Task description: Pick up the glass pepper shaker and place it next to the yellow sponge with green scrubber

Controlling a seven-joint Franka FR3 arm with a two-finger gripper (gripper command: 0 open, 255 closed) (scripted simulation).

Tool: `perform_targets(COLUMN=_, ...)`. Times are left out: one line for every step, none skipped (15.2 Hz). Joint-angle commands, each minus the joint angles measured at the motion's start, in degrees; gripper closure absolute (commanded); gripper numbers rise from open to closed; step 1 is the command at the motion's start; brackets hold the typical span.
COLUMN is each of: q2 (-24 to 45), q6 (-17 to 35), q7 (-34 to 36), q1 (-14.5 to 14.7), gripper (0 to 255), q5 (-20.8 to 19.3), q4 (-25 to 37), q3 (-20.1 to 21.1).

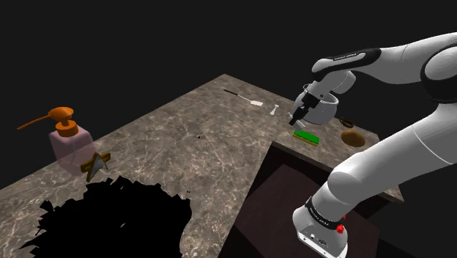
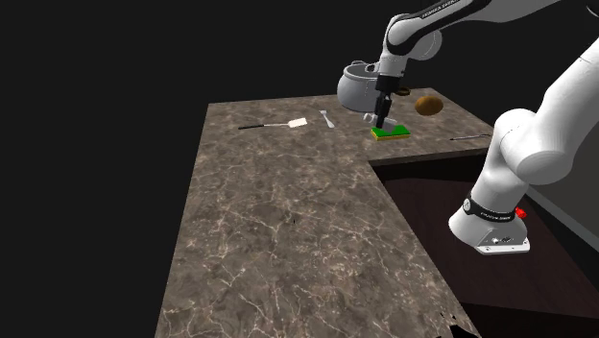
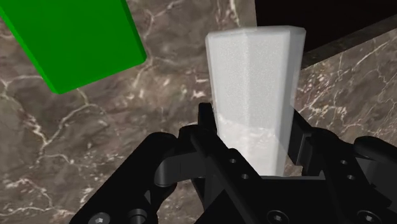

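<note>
Two black fingers (image 3: 205,127) of your hand (image 3: 253,130) clamp the shaker (image 3: 254,76), a pale, translucent, faceted piece that is whiter in the part nearest the palm, as the wrist view shows. The shaker points down at the marbled brown desk (image 3: 95,146). The green face of the sponge (image 3: 76,38) lies just beside it, and a black recess opens past the desk's edge on its other side. You cannot tell whether its far end touches the desk. In the shoulder view your hand (image 1: 297,116) hangs just above the sponge (image 1: 305,137) near the desk's far corner, in front of a grey pot (image 1: 324,110). A brown lump (image 1: 353,137) lies to that view's right of the sponge. In the second exterior view the hand (image 2: 384,115) stands over the sponge (image 2: 390,133), whose yellow side shows beneath the green, and a spatula (image 2: 274,125) lies well to the left. A pink dispenser (image 1: 69,143) with an orange pump stands at the shoulder view's left, well apart from your hand.
</note>
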Motion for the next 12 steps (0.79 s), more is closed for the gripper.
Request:
perform_targets(q2=1.1, q6=1.7, q7=-0.8, q1=0.3, gripper=255, q5=0.7, q4=-0.8, q3=-0.3)
perform_targets(q2=1.6, q6=2.4, q7=-1.3, q1=0.4, gripper=255, q5=1.0, q4=-1.1, q3=-0.5)
perform_targets(q2=2.2, q6=3.2, q7=-1.7, q1=0.6, gripper=255, q5=1.4, q4=-1.5, q3=-0.7)
perform_targets(q2=2.7, q6=3.9, q7=-2.2, q1=0.7, gripper=255, q5=1.8, q4=-1.8, q3=-0.9)
perform_targets(q2=3.3, q6=4.7, q7=-2.7, q1=0.8, gripper=255, q5=2.2, q4=-2.2, q3=-1.1)
perform_targets(q2=3.9, q6=5.4, q7=-3.2, q1=1.0, gripper=255, q5=2.6, q4=-2.5, q3=-1.2)
perform_targets(q2=4.5, q6=6.2, q7=-3.8, q1=1.1, gripper=255, q5=3.1, q4=-2.8, q3=-1.4)
perform_targets(q2=5.2, q6=6.9, q7=-4.3, q1=1.3, gripper=255, q5=3.6, q4=-3.1, q3=-1.6)
perform_targets(q2=5.9, q6=7.6, q7=-4.9, q1=1.4, gripper=255, q5=4.1, q4=-3.4, q3=-1.8)
perform_targets(q2=6.3, q6=8.1, q7=-5.3, q1=1.5, gripper=255, q5=4.5, q4=-3.5, q3=-1.9)
perform_targets(q2=6.3, q6=8.1, q7=-5.3, q1=1.5, gripper=255, q5=4.5, q4=-3.5, q3=-1.9)
perform_targets(q2=6.3, q6=8.1, q7=-5.3, q1=1.5, gripper=255, q5=4.5, q4=-3.5, q3=-1.9)
